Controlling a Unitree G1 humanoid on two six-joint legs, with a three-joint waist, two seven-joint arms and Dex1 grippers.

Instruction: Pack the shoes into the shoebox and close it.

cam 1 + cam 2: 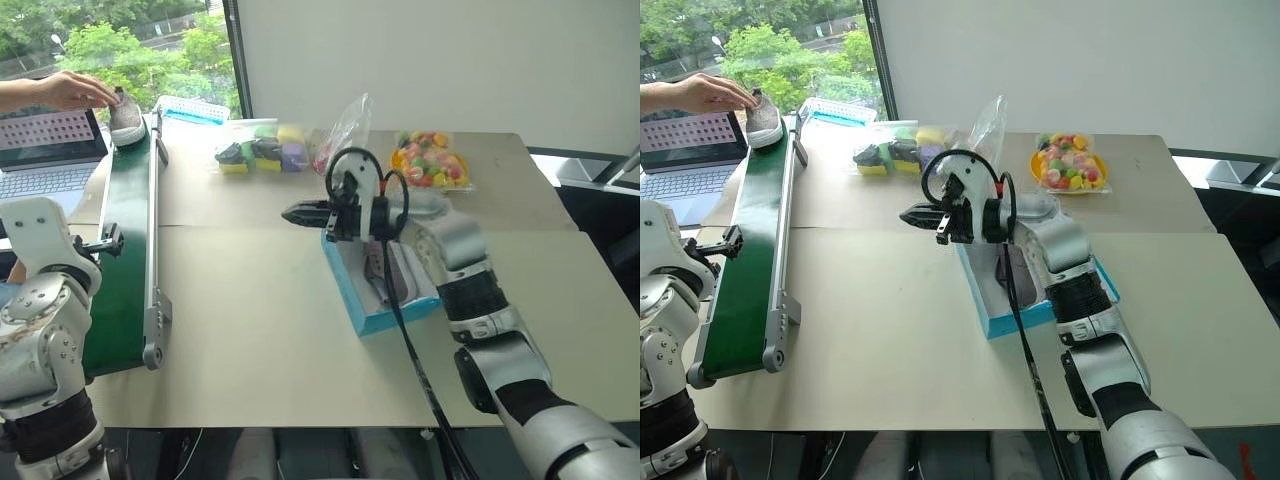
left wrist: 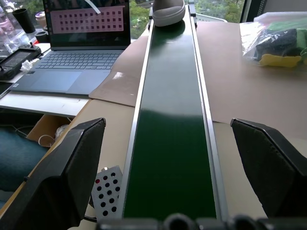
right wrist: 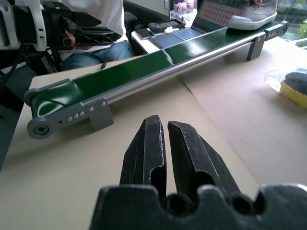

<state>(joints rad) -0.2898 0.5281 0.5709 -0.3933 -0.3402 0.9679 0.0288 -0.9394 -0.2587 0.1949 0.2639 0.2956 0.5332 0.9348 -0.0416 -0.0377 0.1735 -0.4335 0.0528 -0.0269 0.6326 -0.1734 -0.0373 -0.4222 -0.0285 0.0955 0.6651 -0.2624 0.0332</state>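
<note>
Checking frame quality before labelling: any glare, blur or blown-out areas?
Left wrist view: window light glares off the green conveyor belt; the left gripper's fingers look soft up close. Right wrist view: a bright highlight on the belt's near end. Left eye view: the trees outside the window look washed out.

A laptop sits beside the green conveyor belt.

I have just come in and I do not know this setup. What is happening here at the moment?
A robot is packing shoes into a blue shoebox. One shoe already lies in the open box. The right gripper hangs empty over the table beside the box, jaws nearly shut. A person's hand sets the second shoe on the far end of the green conveyor belt. The left gripper, jaws wide open, waits at the belt's near end.
</note>
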